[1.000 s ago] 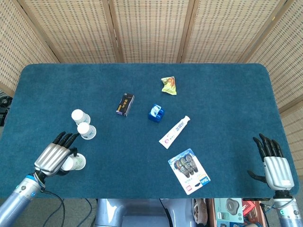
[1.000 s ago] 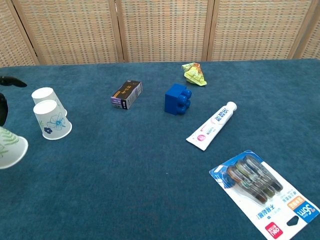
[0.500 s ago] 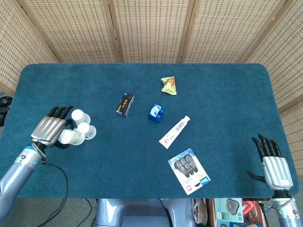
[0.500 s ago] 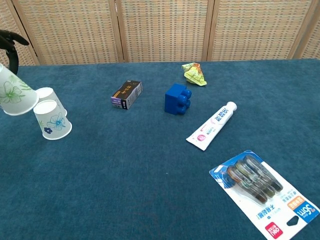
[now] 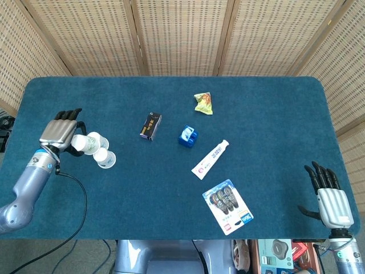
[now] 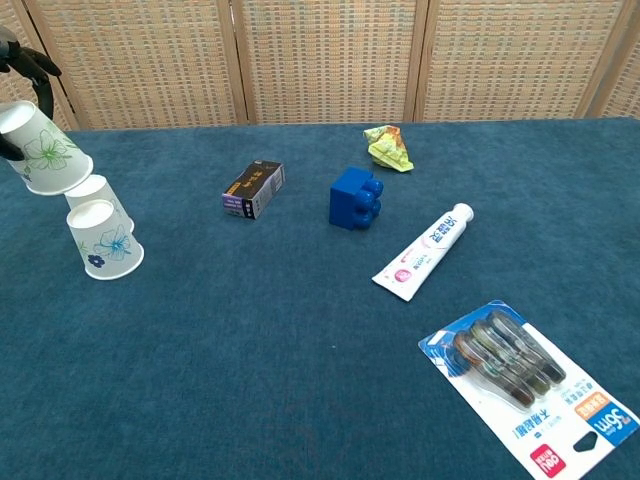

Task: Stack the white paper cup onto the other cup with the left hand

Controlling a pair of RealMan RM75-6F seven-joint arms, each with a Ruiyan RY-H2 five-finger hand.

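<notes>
The left hand [image 5: 61,129] grips a paper cup [image 6: 44,150] tilted, mouth down, just above the rear one of two upturned cups [image 6: 96,190] on the desk [image 5: 262,114]. The right hand [image 5: 329,194] rests spread, holding nothing.

White green-leafed cup [image 6: 42,150] tilted, mouth down, raised just above plain inverted cup [image 6: 95,193], blue-flowered inverted cup [image 6: 103,240] just beside

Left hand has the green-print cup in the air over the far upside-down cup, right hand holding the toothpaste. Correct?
Not quite: the right hand holds nothing, fingers apart at the table's near edge; the toothpaste lies on the cloth, per head view. Left hand does hold the green-print cup over the far cup.
</notes>
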